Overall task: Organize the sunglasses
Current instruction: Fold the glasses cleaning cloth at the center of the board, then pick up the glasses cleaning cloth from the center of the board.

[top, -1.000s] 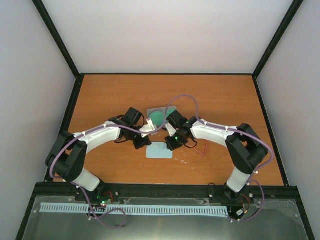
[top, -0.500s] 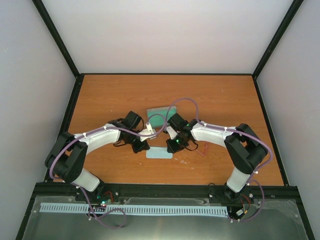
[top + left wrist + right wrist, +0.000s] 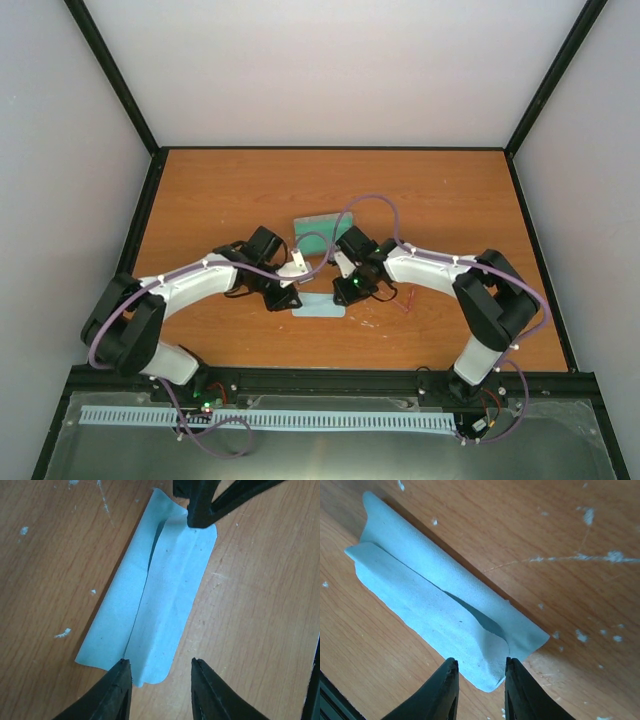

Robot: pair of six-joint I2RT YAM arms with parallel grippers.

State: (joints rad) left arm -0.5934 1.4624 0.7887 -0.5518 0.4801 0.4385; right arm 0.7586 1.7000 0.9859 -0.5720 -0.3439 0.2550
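Observation:
The light blue cloth lies folded lengthwise into a narrow strip on the table. It shows in the left wrist view and the right wrist view. My left gripper is open and straddles one end of the strip. My right gripper is open and straddles the other end's corner; its fingers show at the top of the left wrist view. The thin red sunglasses lie on the table just right of the right wrist. Neither gripper holds anything.
The grey case with teal lining lies open behind the two grippers. A black frame edges the table, with bare wood at the back and sides.
Both grippers have opened at the cloth's ends. The cloth now looks narrower, folded over on itself. The sunglasses and the case have not moved.

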